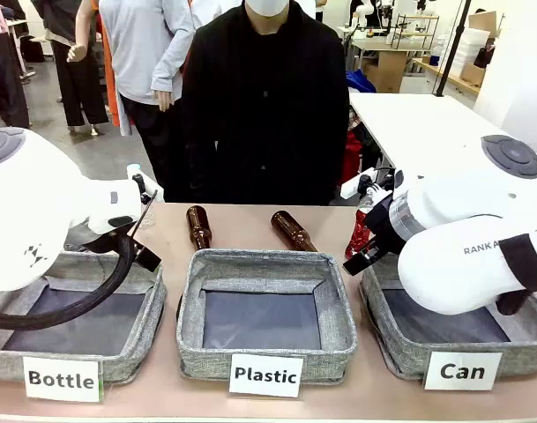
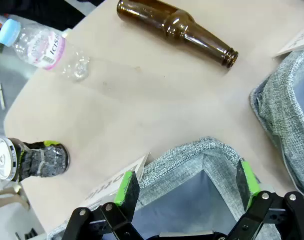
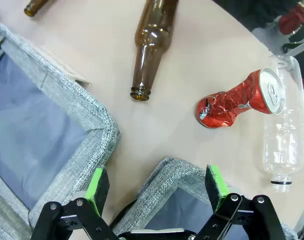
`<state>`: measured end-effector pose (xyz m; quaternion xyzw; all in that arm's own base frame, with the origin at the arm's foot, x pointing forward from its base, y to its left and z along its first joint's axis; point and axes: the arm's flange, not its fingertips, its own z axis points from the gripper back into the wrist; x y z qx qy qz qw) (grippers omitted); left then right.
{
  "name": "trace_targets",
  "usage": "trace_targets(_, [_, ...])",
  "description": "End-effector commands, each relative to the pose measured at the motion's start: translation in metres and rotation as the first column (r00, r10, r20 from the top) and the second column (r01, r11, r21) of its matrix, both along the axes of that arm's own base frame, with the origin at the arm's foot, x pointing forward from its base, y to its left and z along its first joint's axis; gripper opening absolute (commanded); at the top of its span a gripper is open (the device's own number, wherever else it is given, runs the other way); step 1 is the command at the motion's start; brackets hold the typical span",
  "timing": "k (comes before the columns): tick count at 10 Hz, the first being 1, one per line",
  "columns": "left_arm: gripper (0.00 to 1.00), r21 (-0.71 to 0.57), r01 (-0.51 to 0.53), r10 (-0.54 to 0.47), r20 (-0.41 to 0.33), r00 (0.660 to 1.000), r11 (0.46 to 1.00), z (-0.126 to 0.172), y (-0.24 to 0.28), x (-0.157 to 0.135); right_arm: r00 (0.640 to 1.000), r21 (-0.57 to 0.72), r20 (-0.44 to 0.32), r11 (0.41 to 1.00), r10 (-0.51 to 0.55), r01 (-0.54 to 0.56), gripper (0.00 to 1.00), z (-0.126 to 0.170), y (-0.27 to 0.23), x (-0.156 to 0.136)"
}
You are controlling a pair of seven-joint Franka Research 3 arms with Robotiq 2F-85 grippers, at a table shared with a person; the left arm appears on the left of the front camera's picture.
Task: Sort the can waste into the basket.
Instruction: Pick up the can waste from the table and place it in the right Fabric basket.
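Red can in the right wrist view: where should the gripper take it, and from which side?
Probably the crumpled waist of the red can, from straight above, with the jaws across its narrow width. It stands upright, and the wider lid end sits right by the clear plastic bottle, leaving little room there.

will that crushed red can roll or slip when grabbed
Probably light and thin-walled: the crushed red can is crumpled at its middle, so it may dent further. The creases should stop it rolling far. Its shiny skin could slip.
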<state>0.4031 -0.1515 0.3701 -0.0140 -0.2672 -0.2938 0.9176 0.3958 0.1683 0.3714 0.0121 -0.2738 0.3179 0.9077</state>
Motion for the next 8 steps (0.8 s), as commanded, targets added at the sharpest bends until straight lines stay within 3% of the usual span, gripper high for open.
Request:
trace_targets(1, [1.00, 0.000, -0.001, 0.001, 0.001, 1.000, 1.000, 0.0002, 0.0004, 0.0001, 1.000, 0.000, 0.000, 1.000, 0.000, 0.000, 1.00, 0.0000, 0.0000, 0.0000])
trace_targets(8, [1.00, 0.000, -0.001, 0.001, 0.001, 1.000, 1.000, 0.0002, 0.0004, 0.0001, 1.000, 0.000, 0.000, 1.000, 0.000, 0.000, 1.00, 0.0000, 0.0000, 0.0000])
